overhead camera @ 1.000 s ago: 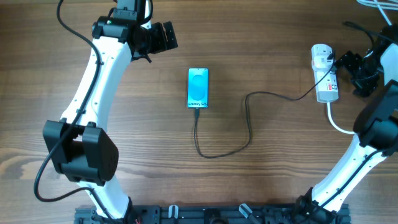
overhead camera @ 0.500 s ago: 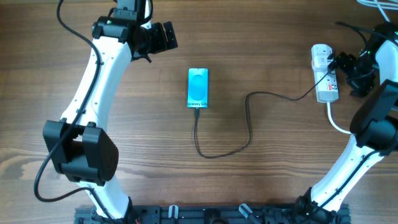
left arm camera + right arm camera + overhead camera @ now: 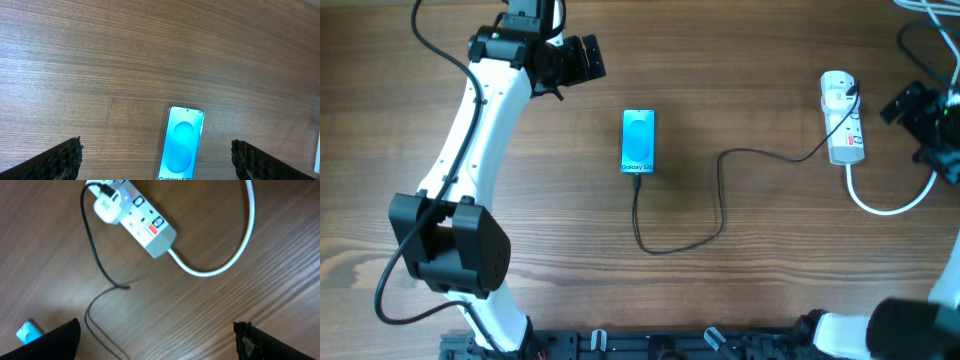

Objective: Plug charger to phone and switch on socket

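Two pairs of fingers are spread wide and hold nothing. The left fingers point(image 3: 62, 159) show only as dark pads in the lower corners of their wrist view. The phone point(image 3: 183, 145) lies flat and screen-up on the table point(image 3: 100, 60) ahead of them. From overhead that arm hangs beyond the phone's top edge, apart from it, a spot that keeps the phone in its camera without crowding it.

The charger point(image 3: 720, 195) runs from the phone's lower short edge, loops across the table and climbs to the socket point(image 3: 844, 128). Its tip appears to meet the phone's port, so the plugging step looks done, though the joint is too small to confirm. Its plug point(image 3: 107, 205) sits in the socket at the end opposite the white lead point(image 3: 240, 240).

The right fingers point(image 3: 55, 340) hang to the socket's outer side and touch neither socket nor cable. The wrist view shows red marks on the socket's face, but whether the switch is on cannot be told. If it is off, what remains is probably one press on that switch, made without pushing the light socket along the table.
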Robot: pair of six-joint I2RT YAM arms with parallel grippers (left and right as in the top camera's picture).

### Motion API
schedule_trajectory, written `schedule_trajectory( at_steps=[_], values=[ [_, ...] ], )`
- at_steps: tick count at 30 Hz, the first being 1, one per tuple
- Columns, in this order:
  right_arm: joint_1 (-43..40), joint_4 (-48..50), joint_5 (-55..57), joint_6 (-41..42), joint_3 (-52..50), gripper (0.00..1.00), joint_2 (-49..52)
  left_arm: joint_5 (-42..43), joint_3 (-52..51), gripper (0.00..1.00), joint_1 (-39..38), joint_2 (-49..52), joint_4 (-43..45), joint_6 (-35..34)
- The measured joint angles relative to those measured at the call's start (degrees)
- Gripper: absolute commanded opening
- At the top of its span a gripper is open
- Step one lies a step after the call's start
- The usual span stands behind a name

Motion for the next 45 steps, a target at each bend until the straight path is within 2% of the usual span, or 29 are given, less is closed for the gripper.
schedule_trajectory(
  at_steps=[4, 7, 10, 13, 20, 26, 28, 31, 35, 37, 40, 45],
  values=[
    [1.0, 3.7, -4.9, -1.6, -13.6, 1.00, -11.6, -0.2, 0.0, 1.00, 0.0, 0.0, -0.2, 0.0],
    [5.0, 6.6, -6.6, -2.6, -23.8, 1.00, -22.5, -0.4, -0.1, 1.00, 0.0, 0.0, -0.1, 0.0],
    [7.6, 7.4, -7.1, -2.6, -28.8, 1.00, -32.5, -0.4, -0.1, 1.00, 0.0, 0.0, -0.2, 0.0],
    [7.7, 7.1, -7.1, 0.1, -29.1, 1.00, -38.7, -0.4, -0.1, 1.00, 0.0, 0.0, -0.2, 0.0],
    [7.7, 6.9, -8.2, 5.1, -29.2, 1.00, -37.7, -0.4, -0.1, 1.00, 0.0, 0.0, -0.2, 0.0],
    [7.7, 6.9, -8.1, 5.6, -29.2, 1.00, -33.2, -0.4, -0.1, 1.00, 0.0, 0.0, -0.2, 0.0],
    [7.7, 7.8, -8.3, 2.3, -29.4, 1.00, -31.5, -0.4, -0.1, 1.00, 0.0, 0.0, -0.2, 0.0],
    [10.8, 13.8, -10.8, -8.4, -29.9, 1.00, -32.6, -0.4, -0.1, 1.00, 0.0, 0.0, -0.1, 0.0],
    [19.2, 20.3, -12.6, -20.5, -30.4, 1.00, -41.6, -0.4, -0.1, 1.00, 0.0, 0.0, -0.2, 0.0],
    [22.0, 24.9, -13.0, -23.8, -32.4, 1.00, -47.3, -0.4, -0.1, 1.00, 0.0, 0.0, -0.2, 0.0],
    [22.3, 32.7, -13.3, -26.5, -43.2, 1.00, -58.2, -0.4, -0.1, 1.00, 0.0, 0.0, -0.2, 0.0],
    [22.3, 50.1, -14.1, -27.3, -64.1, 1.00, -69.2, -0.4, -0.1, 1.00, 0.0, 0.0, -0.2, 0.0]
  ],
)
